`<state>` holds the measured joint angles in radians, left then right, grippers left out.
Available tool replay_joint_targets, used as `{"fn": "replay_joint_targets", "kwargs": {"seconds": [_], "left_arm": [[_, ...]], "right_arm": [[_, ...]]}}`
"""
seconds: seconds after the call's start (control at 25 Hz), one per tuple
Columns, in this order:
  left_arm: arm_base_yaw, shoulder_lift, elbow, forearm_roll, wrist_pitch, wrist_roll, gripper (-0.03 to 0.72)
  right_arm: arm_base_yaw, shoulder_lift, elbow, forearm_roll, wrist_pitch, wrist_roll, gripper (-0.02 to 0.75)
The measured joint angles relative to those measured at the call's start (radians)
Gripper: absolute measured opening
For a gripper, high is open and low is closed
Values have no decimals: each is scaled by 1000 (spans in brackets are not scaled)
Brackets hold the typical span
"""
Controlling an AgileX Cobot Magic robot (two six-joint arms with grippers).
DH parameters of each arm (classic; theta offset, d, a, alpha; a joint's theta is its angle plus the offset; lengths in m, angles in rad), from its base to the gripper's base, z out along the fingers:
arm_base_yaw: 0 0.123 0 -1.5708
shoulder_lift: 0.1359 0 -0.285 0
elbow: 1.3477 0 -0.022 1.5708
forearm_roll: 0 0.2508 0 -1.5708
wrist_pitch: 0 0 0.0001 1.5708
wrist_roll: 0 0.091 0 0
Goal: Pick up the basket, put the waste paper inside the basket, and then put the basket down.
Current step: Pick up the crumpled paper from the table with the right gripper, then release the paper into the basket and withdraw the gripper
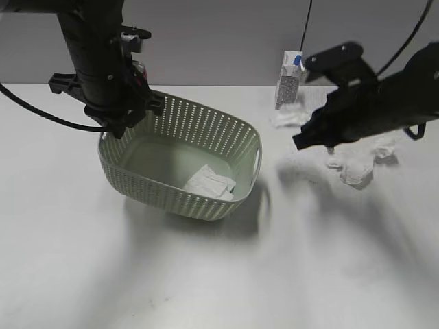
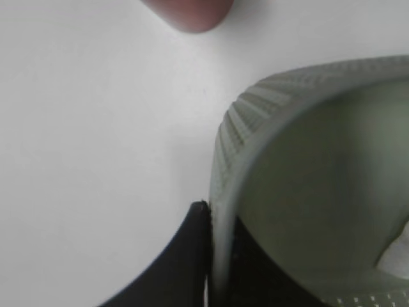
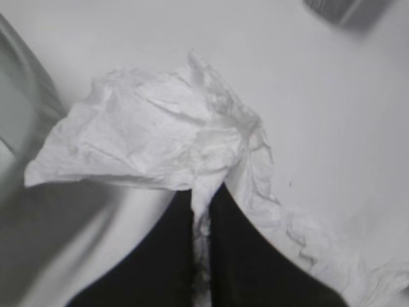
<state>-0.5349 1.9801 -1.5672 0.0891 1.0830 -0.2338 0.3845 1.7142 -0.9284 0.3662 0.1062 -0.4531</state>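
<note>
The left tool (image 2: 211, 256) pinches the basket (image 1: 182, 161) rim. Only the right wrist view shows the right tool (image 3: 201, 217) pinching waste paper (image 3: 153, 137).

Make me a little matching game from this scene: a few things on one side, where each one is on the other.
Things:
1. basket
2. paper wad
3. carton
4. flat paper

Places:
A. standing at the table's far edge
B. lying inside the basket
C. rim clamped by the left end effector
D. pinched in the right end effector

Pairs: 1-C, 2-D, 3-A, 4-B
</note>
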Motion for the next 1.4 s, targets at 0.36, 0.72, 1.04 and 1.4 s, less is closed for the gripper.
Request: {"fn": "replay_joint_targets", "kwargs": {"seconds": [0.36,0.72,1.04,1.4], "left_arm": [[0,0,0,-5,-1,0,0],[0,0,0,-11,-8,0,0],[0,0,0,-11,-8,0,0],[0,0,0,-11,-7,0,0]], "right_arm": [[243,-133,-118,7,61,-1,3],[300,117,-137,7,60,-2,100],[278,43,-141,4,83,10,627],[-139,5,-149,-30,115,77,601]]}}
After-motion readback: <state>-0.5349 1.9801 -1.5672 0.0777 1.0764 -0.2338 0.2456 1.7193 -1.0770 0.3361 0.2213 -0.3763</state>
